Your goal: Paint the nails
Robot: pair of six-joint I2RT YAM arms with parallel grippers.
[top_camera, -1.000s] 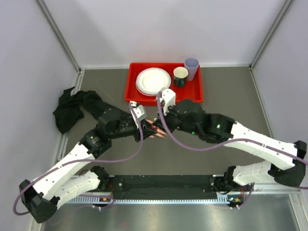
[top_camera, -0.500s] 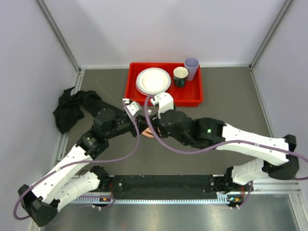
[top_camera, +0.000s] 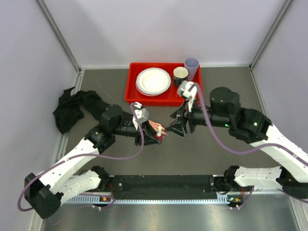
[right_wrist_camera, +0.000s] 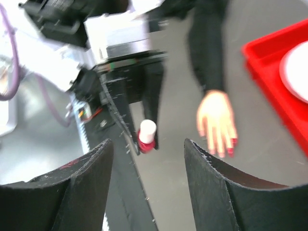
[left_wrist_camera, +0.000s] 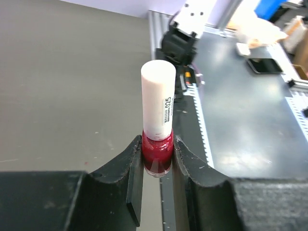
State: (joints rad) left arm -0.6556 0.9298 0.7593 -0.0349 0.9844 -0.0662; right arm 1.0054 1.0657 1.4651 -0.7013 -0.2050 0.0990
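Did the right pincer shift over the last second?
Yes. The right pincer drew back rightward, towards the right end of the red plastic tray.

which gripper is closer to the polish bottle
Left. The left gripper is shut on the bottle, one finger on each side of its red glass. The right gripper is open and apart from it, off to its right in the top view.

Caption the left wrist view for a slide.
Left jaws clamp a dark red nail polish bottle, its white cap on.
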